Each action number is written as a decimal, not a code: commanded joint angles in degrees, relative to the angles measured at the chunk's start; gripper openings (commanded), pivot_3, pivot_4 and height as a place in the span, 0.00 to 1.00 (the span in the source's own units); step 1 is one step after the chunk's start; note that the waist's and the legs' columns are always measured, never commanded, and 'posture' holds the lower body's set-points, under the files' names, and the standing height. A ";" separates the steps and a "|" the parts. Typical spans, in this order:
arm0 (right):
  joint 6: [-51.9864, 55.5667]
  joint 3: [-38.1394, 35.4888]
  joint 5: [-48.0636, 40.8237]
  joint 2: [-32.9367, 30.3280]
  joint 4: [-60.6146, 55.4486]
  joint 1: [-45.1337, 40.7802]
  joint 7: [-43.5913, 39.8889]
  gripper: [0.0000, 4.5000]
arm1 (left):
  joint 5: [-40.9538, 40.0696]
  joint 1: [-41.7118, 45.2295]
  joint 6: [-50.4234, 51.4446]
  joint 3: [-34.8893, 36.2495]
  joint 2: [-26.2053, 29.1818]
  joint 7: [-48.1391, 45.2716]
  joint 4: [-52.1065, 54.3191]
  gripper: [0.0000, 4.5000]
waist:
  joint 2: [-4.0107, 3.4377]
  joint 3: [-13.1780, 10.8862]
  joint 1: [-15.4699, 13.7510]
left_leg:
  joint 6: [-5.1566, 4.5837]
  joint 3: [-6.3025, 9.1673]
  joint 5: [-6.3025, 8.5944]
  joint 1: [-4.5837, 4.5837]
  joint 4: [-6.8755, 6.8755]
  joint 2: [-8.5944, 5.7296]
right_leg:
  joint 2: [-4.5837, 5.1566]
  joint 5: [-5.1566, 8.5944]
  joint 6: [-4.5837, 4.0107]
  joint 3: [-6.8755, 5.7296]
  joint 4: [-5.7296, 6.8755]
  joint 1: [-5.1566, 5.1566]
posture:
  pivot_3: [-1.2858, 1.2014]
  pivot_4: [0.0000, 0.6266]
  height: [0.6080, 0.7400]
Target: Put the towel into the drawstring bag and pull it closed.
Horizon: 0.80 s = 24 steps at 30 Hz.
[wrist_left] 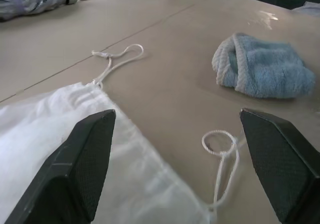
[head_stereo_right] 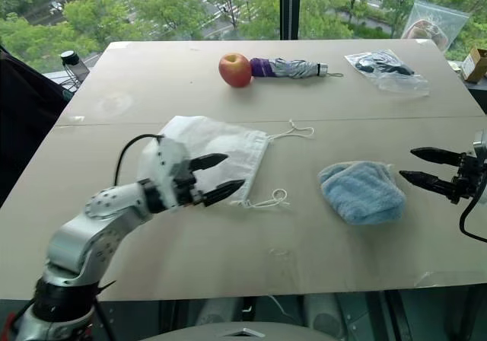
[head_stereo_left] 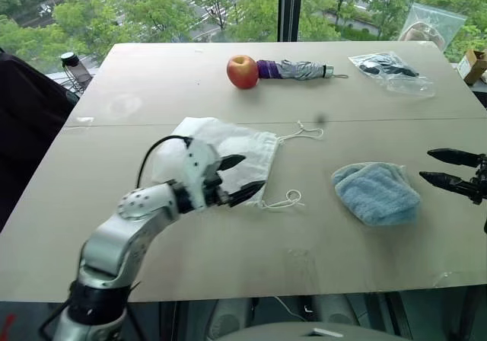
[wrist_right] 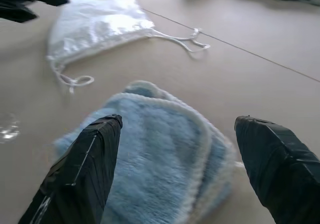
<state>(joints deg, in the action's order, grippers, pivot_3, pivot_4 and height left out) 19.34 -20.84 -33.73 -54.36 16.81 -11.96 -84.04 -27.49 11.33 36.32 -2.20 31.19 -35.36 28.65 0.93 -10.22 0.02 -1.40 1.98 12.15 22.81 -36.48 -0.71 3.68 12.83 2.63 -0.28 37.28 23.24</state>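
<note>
The white drawstring bag (head_stereo_left: 228,149) lies flat in the middle of the table (head_stereo_left: 251,242), its mouth and cord loops (head_stereo_left: 288,199) facing right. My left gripper (head_stereo_left: 245,176) hovers open above the bag's near right part, holding nothing. The light-blue towel (head_stereo_left: 376,191) lies bunched on the table to the right of the bag. Just right of the towel, my right gripper (head_stereo_left: 435,166) is open and empty, pointing left at it. In the right wrist view the towel (wrist_right: 165,154) lies between and beyond the two fingers (wrist_right: 82,169).
At the far side lie a red apple (head_stereo_left: 242,71) and a folded grey umbrella (head_stereo_left: 297,69). A clear plastic bag (head_stereo_left: 392,71) holding dark items sits far right. A bottle (head_stereo_left: 74,68) stands off the table's far left corner.
</note>
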 commanded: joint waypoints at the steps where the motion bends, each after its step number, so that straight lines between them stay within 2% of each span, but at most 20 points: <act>1: 3.04 -2.25 -4.00 0.20 -5.85 0.20 0.38 0.86 | 7.10 1.64 -0.41 -5.64 -3.47 7.17 0.38 0.90 | 0.00 0.00 0.08 | 0.00 -0.01 0.00 -0.01 0.00 0.00 | -0.01 0.00 0.00 0.01 0.00 0.00 | 0.52 0.24 1.00; 3: 2.18 -2.33 -3.54 0.20 -5.45 0.83 0.33 0.86 | 11.03 2.28 1.20 -10.05 -6.54 11.45 0.20 0.90 | 0.01 0.00 -0.15 | 0.00 -0.03 0.00 0.00 -0.01 -0.01 | -0.02 0.02 0.04 0.02 -0.04 -0.01 | 0.52 0.24 1.00; 8: -0.44 -3.20 -2.47 0.26 -4.40 2.84 0.83 0.86 | 27.29 5.01 -1.10 -22.03 -12.32 22.44 -5.88 0.90 | 0.01 0.00 -0.93 | -0.07 -0.05 0.03 0.07 -0.09 -0.06 | -0.01 -0.07 0.19 0.06 -0.28 -0.10 | 0.52 0.24 1.00; 14: -1.20 -4.49 -2.83 -0.56 -4.36 4.10 0.79 0.86 | 38.45 8.14 0.75 -24.18 -20.89 34.16 -13.15 0.90 | 0.02 -0.01 -0.88 | -0.11 -0.03 0.06 0.10 -0.11 -0.07 | 0.00 -0.08 0.20 0.05 -0.33 -0.11 | 0.52 0.24 1.00; 18: -1.49 -4.75 -2.39 -1.64 -3.10 3.91 0.00 0.86 | 45.03 7.25 0.11 -25.33 -22.64 38.75 -15.02 0.90 | 0.02 -0.01 -0.82 | -0.15 -0.05 0.09 0.09 -0.10 -0.06 | 0.00 -0.10 0.18 0.06 -0.33 -0.11 | 0.52 0.24 1.00; 24: -2.89 -4.20 -1.97 -2.12 -0.55 1.41 -0.35 0.86 | 48.14 5.69 0.22 -25.86 -24.43 38.47 -14.93 0.90 | 0.01 0.00 -0.88 | -0.17 -0.06 0.09 0.10 -0.11 -0.07 | 0.03 -0.11 0.17 0.05 -0.36 -0.11 | 0.52 0.24 1.00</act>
<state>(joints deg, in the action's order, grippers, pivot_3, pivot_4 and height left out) 17.72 -23.32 -35.51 -55.01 16.34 -9.47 -83.25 19.08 16.82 37.06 -27.62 7.41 2.94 12.49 0.94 -10.23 -0.85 -1.56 1.91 12.24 22.92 -36.60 -0.79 3.72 12.73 2.81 -0.22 36.92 23.14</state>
